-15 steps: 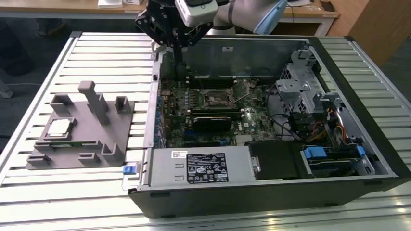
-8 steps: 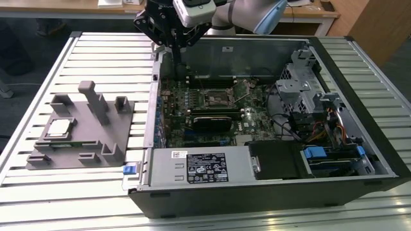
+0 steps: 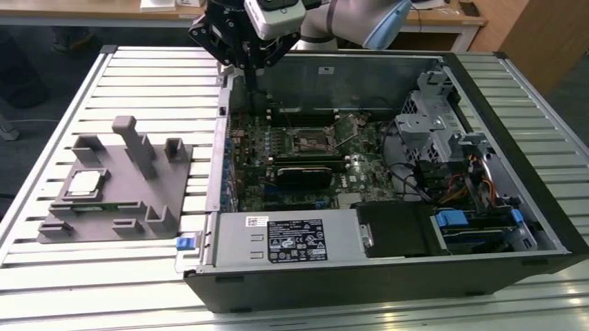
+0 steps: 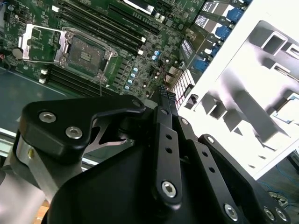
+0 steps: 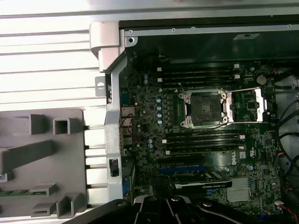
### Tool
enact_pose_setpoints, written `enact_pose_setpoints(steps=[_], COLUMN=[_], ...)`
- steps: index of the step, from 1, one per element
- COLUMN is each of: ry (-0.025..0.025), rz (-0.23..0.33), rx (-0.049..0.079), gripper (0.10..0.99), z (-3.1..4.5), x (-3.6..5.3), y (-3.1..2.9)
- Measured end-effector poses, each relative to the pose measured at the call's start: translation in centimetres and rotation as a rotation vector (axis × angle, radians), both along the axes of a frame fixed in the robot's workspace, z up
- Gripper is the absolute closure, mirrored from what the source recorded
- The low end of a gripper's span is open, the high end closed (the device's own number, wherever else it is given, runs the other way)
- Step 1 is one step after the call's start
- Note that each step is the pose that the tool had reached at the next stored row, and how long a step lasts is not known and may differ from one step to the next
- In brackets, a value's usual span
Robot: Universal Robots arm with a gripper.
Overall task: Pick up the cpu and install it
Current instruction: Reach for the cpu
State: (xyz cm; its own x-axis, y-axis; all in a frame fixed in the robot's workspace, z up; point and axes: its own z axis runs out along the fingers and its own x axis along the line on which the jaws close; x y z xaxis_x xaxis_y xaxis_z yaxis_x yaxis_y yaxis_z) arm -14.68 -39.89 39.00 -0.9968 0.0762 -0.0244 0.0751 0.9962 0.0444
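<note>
Grey slotted fixture (image 3: 138, 207), left of the exterior view, on the slatted metal table (image 3: 55, 276). The cpu (image 3: 85, 183), silvery-topped, lies flat in a recess at the fixture's left, untouched. Black gripper (image 3: 250, 81), upper centre, over the upper-left corner of the open computer case (image 3: 387, 283), well apart from the cpu; fingers pressed together, holding nothing. Motherboard socket (image 3: 308, 143), centre of case, retention frame swung open.

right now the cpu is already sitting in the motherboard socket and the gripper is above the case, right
No. The cpu lies on the grey holder beside the case, as the exterior view shows; the socket is empty. The gripper is above the case.
</note>
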Motion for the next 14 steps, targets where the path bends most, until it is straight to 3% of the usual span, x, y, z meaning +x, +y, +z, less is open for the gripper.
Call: enact_pose_setpoints(steps=[14], ry=[0.0], rz=[0.0], rx=[0.0], gripper=[0.98], z=[-0.13], x=[-0.53], y=[0.0])
